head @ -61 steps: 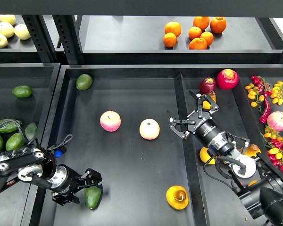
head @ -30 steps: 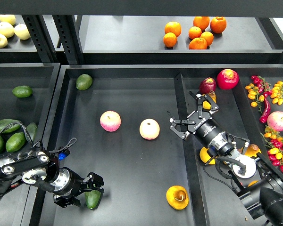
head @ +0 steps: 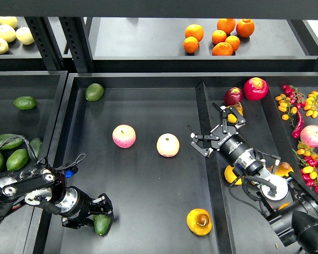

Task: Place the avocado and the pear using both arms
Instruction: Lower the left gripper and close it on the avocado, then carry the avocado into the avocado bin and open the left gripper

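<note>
The dark green glossy avocado [head: 102, 224] lies at the front left of the middle black tray [head: 143, 106]. My left gripper [head: 97, 212] sits right over it, fingers around its top. Whether they grip or only straddle it does not show. The squat orange-yellow pear [head: 199, 221] with a brownish patch lies on the tray floor at the front right. My right gripper [head: 211, 131] is open and empty, above the divider right of the pink-yellow apple [head: 168, 145].
A second pink-yellow apple [head: 124, 136] and another green avocado [head: 94, 91] lie in the middle tray. Green avocados [head: 16, 159] fill the left tray. Red fruit [head: 255, 88], tomatoes and peppers fill the right tray. Oranges [head: 222, 37] and pale pears [head: 8, 33] sit on the back shelf.
My left gripper and the avocado have shifted slightly toward the front left of the tray. The right arm and the pear have not moved.
</note>
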Controlling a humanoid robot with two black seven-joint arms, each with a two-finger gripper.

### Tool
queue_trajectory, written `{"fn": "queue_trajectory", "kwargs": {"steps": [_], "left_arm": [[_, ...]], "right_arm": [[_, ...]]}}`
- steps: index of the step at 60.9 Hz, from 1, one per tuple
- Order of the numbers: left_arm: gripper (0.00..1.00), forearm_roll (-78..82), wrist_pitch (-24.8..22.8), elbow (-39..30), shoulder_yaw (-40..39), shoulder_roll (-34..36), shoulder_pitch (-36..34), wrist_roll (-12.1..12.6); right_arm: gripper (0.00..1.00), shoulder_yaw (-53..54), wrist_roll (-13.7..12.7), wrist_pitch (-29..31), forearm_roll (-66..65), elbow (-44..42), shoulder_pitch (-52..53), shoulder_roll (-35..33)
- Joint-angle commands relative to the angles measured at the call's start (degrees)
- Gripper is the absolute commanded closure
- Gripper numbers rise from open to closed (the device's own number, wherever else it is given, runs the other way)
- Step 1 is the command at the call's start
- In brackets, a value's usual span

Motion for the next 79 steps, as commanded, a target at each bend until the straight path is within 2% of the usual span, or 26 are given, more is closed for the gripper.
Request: {"fn": "queue_trajectory", "kwargs": {"steps": [1, 18, 33, 51, 79], "left_arm": [[0.52, 2.93, 0.01, 0.22, -1.68, 0.02, 0.11, 0.02], [0.59, 3.20, 0.01, -0.13, -3.71, -0.07, -0.06, 0.02], [0.64, 2.50, 0.01, -3.82, -6.87, 1.86, -1.03, 0.02], [0.65, -1.98, 0.01, -11.82, -10.21, 10.91, -2.69, 0.02], [0.65, -7.96, 0.01, -11.91, -9.86, 25.41, -2.79, 0.02]], "right_arm": [[0.01, 0.00, -0.09, 0.00, 0.00, 0.01, 0.00, 0.00], [0.01, 0.00, -0.09, 0.00, 0.00, 0.01, -0.44, 0.00], [0.01, 0.00, -0.09, 0.00, -0.09, 0.10, -0.61, 0.00], [0.01, -0.09, -0.26, 0.00, -0.18, 0.01, -0.79, 0.00], [0.01, -0.09, -0.35, 0.00, -0.18, 0.01, -0.79, 0.00]]}}
